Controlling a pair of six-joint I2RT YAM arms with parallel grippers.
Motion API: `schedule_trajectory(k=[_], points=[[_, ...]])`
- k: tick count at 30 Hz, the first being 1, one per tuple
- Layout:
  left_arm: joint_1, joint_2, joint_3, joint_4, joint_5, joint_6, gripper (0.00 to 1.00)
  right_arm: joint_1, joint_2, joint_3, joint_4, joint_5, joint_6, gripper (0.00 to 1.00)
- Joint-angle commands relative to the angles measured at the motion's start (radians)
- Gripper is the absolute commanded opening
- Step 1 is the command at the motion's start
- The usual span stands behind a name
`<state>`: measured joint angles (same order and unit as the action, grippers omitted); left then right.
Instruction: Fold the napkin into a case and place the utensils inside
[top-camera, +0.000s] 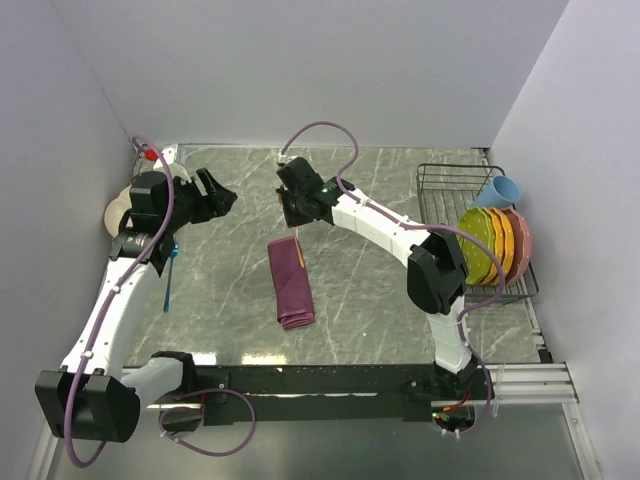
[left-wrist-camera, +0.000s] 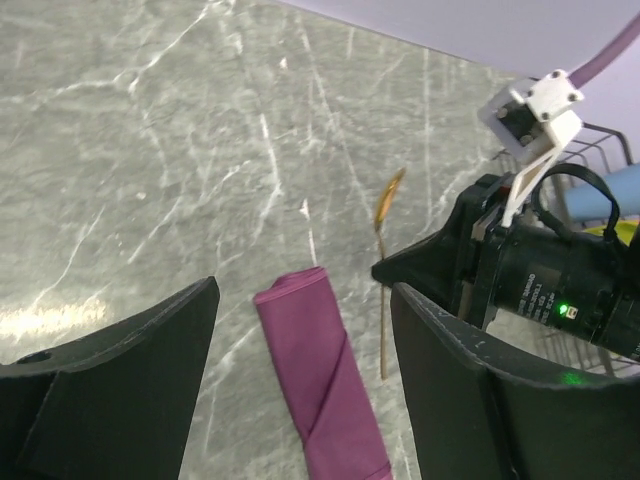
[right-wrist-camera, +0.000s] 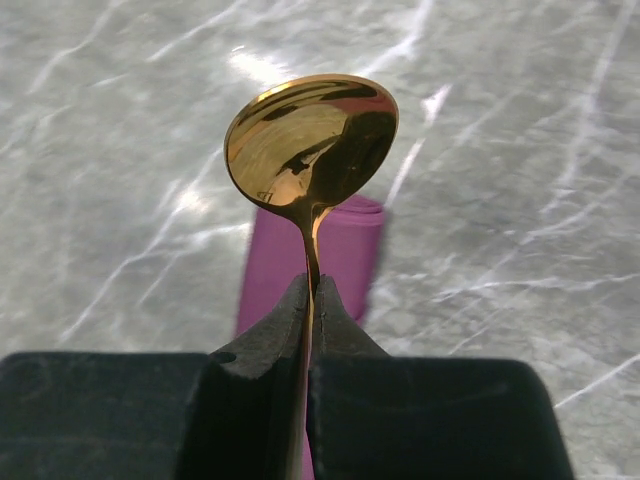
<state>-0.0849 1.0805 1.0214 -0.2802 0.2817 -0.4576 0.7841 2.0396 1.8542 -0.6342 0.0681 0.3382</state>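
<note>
Grey marble-look desk (top-camera: 400, 300), veined in white and glossy enough to catch glare, filled the scene between pale lilac walls. Near its middle lay the case (top-camera: 291, 283), the maroon napkin folded into a long, narrow, flat strip of soft matte cloth with a diagonal fold line across it. At the case's far end, by its right edge, the right tool (right-wrist-camera: 310, 292) was pressed together on the thin handle of the gold spoon (right-wrist-camera: 311, 138), whose polished oval bowl mirrored its surroundings. The spoon was not yet inside; whether its lower end touched the cloth could not be told. Left of the case and well apart from it, the left tool (top-camera: 222, 197) stood spread and empty. Further left lay the slim blue fork (top-camera: 168, 280). To do this step well, the spoon probably needed lining up lengthways with the strip and easing under a fold, with the free tool pinning the limp cloth so it would not bunch.
</note>
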Motion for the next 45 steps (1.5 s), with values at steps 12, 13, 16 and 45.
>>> schedule_trajectory(k=[12, 13, 16, 45], points=[[0.037, 0.001, -0.040, 0.024, -0.009, 0.013, 0.73, 0.018, 0.097, -0.015, 0.263, 0.182, 0.044, 0.00], [0.040, 0.001, -0.038, 0.021, -0.006, 0.014, 0.73, 0.021, 0.115, 0.005, 0.257, 0.188, 0.044, 0.00], [0.050, 0.004, -0.040, 0.022, -0.001, 0.019, 0.73, 0.024, 0.142, 0.023, 0.245, 0.188, 0.048, 0.00], [0.082, -0.030, -0.090, 0.012, 0.037, 0.027, 0.71, 0.060, 0.171, 0.066, -0.024, 0.183, 0.127, 0.00]])
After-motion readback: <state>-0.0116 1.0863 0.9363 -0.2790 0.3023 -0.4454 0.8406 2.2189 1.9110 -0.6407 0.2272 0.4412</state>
